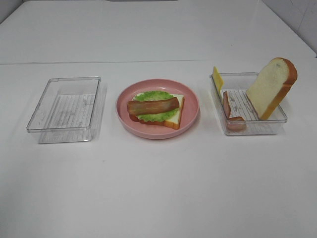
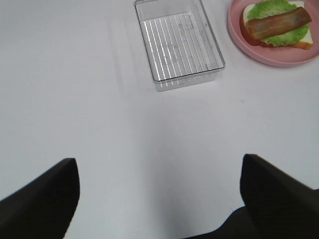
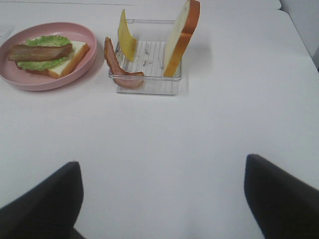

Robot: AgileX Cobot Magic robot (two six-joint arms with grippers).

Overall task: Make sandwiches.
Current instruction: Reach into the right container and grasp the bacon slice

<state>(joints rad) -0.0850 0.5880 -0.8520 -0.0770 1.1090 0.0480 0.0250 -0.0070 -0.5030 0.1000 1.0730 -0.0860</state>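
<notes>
An open sandwich (image 1: pixel 156 106) lies on the pink plate (image 1: pixel 190 115) at the table's middle: a white bread slice, green lettuce and a bacon strip on top. It also shows in the left wrist view (image 2: pixel 276 22) and the right wrist view (image 3: pixel 45 52). In the right clear tray (image 1: pixel 257 127) a bread slice (image 1: pixel 270 87) leans upright, with a yellow cheese slice (image 1: pixel 217 78) and a bacon strip (image 1: pixel 229 111). My left gripper (image 2: pixel 159 164) and right gripper (image 3: pixel 163 164) both stand open over bare table, holding nothing. Neither arm shows in the exterior view.
An empty clear tray (image 1: pixel 64 134) sits left of the plate, seen too from the left wrist (image 2: pixel 179 50). The white table runs wide in front of the trays and plate. Its far edge meets a wall behind.
</notes>
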